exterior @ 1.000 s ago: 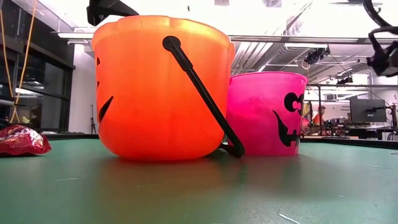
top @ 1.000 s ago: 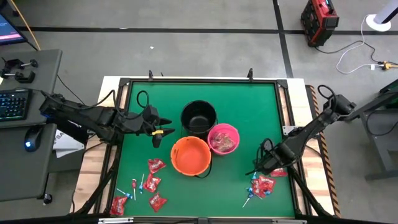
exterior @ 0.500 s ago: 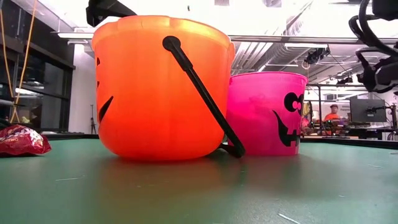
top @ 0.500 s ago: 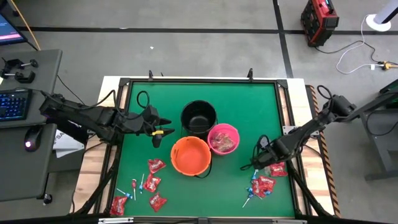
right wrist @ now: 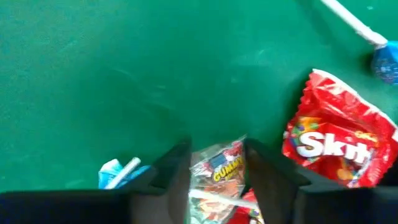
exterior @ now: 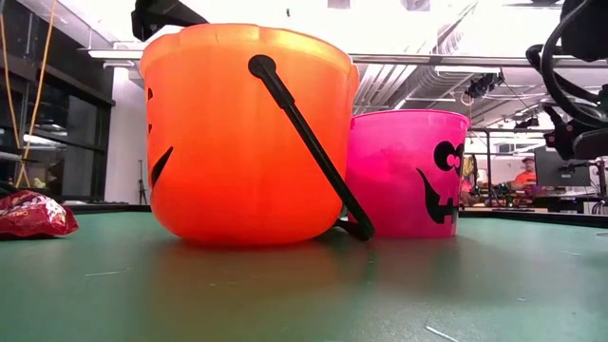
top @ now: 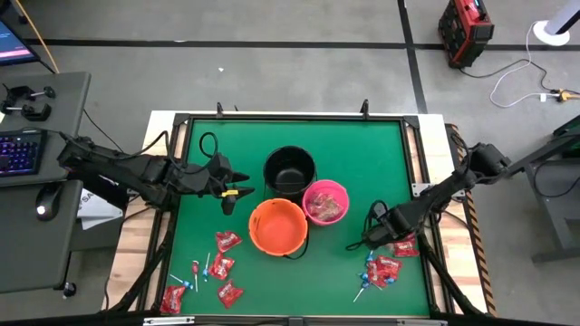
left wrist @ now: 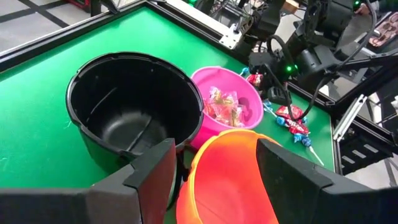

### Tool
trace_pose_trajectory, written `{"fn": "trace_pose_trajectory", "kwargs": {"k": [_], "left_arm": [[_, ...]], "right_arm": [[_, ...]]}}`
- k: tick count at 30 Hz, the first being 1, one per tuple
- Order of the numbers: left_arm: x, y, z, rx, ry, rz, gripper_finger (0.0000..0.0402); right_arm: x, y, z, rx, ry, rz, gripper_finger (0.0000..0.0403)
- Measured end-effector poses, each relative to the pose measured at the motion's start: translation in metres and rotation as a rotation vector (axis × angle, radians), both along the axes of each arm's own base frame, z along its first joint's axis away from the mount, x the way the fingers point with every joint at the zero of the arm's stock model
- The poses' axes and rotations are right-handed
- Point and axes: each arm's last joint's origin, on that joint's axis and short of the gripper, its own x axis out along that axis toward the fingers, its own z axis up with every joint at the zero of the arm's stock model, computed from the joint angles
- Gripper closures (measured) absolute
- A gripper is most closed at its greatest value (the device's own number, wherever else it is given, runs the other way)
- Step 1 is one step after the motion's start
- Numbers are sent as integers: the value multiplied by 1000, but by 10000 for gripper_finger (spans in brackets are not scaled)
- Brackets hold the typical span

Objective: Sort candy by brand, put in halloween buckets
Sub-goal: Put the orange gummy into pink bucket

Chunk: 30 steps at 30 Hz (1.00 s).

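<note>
Right gripper closing on gummy packet, down at the table right of pink bucket; next: carrying over pink bucket. Left gripper waiting left of pink bucket, fingers spread.

overhead and table-level views share the orange bucket; wrist views sit close.

Green table with three buckets and scattered candy.

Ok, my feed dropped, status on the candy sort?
Right gripper closing on a gummy packet, down at the right candy pile. Left gripper open, waiting beside black bucket. Pink bucket holds candy; path clear.
</note>
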Motion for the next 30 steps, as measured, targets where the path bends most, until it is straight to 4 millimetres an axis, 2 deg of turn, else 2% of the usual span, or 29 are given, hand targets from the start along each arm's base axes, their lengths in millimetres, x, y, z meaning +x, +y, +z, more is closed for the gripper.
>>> {"fn": "trace_pose_trajectory", "kwargs": {"k": [4, 6, 11, 14, 19, 21, 24, 27, 30], "left_arm": [[0, 0, 0, 6, 2, -4, 188], [0, 0, 0, 7, 3, -3, 188], [-1, 0, -1, 14, 16, 1, 188], [-1, 1, -2, 25, 25, -2, 188], [-1, 1, -2, 25, 25, -1, 188], [-1, 1, -2, 22, 24, 1, 188], [-1, 1, -2, 11, 21, 7, 188], [-1, 1, -2, 9, 21, 8, 188], [-1, 1, -2, 7, 20, 8, 188]], "right_arm": [[1, 0, 3, -22, 4, 5, 363], [0, -2, 12, -75, 10, 13, 390], [-3, -8, 50, -205, 31, 23, 396], [-2, -13, 77, -303, -24, 7, 397], [-2, -22, 110, -507, -111, -37, 400], [2, -23, 118, -598, -218, -74, 401], [17, -22, 125, -701, -473, -137, 402], [40, -17, 126, -686, -693, -162, 402], [63, -15, 122, -632, -814, -118, 402]]}}
